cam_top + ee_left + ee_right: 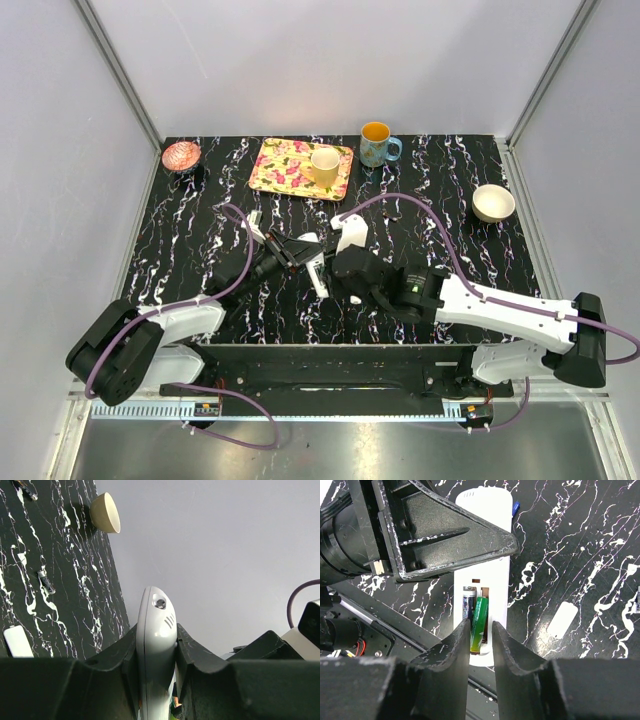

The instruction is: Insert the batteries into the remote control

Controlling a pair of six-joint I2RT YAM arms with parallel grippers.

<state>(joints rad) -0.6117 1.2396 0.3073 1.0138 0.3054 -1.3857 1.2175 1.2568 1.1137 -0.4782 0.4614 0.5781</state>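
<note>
Now — left claw (157, 632) clamps remote control (156, 615) | right claw (481, 627) open around green battery (480, 614) | one blue battery (468, 605) seated

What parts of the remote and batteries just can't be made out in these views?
- Right wrist view: the middle of the remote control is covered by the left gripper.
- Right wrist view: the lower end of the green battery shows between the right gripper's open fingers, but seating is unclear.
- Top view: the battery bay is lost between the grippers.
- Right wrist view: a small object is cut off by the right edge.
</note>
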